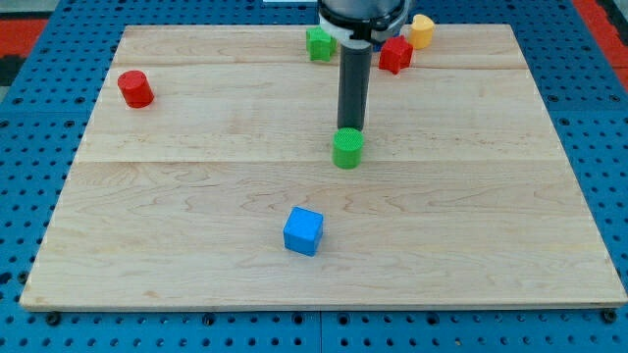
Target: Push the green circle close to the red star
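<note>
The green circle (347, 149) is a short green cylinder near the middle of the wooden board. The red star (395, 55) lies near the view's top, right of centre, well above the green circle. My tip (351, 128) is at the end of the dark rod and sits just at the top edge of the green circle, touching or almost touching it. The rod rises straight up toward the view's top between the green star-like block and the red star.
A green block (320, 44) lies at the top left of the rod. A yellow block (421, 31) sits just right of the red star. A red cylinder (135, 89) is at the upper left. A blue cube (303, 231) lies below the green circle. The board's edge (314, 306) runs along the bottom.
</note>
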Controlling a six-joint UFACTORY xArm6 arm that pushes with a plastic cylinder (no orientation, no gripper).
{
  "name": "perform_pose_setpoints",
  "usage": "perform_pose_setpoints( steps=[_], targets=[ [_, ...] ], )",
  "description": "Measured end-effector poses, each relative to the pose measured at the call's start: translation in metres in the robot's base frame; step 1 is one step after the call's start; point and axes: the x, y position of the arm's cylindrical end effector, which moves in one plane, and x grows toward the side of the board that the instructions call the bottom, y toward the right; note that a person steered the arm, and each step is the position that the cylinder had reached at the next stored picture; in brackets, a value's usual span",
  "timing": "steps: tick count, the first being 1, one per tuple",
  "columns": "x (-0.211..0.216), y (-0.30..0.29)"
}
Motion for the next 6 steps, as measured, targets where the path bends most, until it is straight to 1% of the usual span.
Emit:
perform_pose_setpoints(
  steps=[1, 2, 3, 4, 5, 6],
  targets=[
    [0.011, -0.042],
    [0.065, -0.03],
    [0.054, 0.0],
    [0.013, 0.041],
    [-0.024, 0.056],
    [-0.075, 0.028]
  ],
)
